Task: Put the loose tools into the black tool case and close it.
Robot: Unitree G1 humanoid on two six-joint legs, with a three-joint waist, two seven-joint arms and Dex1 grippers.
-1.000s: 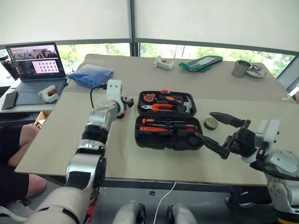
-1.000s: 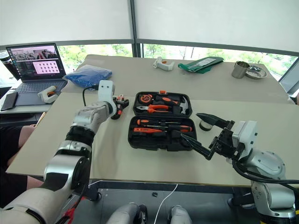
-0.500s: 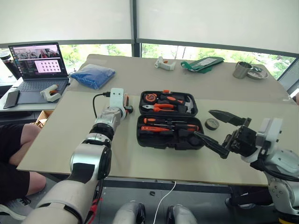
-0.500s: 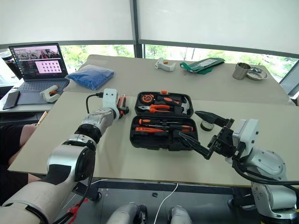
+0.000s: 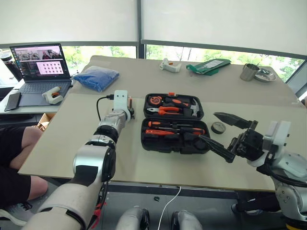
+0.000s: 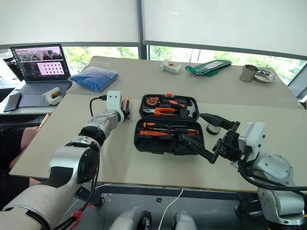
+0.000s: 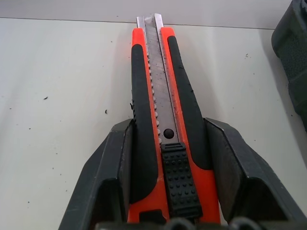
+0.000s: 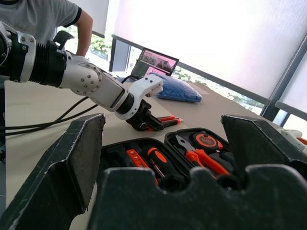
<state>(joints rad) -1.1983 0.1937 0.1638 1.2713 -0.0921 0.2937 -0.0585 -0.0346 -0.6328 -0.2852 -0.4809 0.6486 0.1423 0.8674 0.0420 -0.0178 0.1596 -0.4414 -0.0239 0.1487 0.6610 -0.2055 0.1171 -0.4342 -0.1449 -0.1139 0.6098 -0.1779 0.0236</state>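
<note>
Two black fingers of the left gripper press both sides of the orange-black utility knife, hiding its rear end; its metal blade tip pokes out ahead. It lies flat on the table, just left of the open black tool case. The right gripper hangs spread wide and empty at the case's right, the small dark tape roll half hidden behind it.

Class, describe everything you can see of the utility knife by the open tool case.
The utility knife is slim, with an orange body, black rubbery side grips and a ridged black slider on a notched metal track; a short blade tip shows at its far end. It lies flat on the beige table, left of the black tool case. The left gripper has a finger against each side.
</note>
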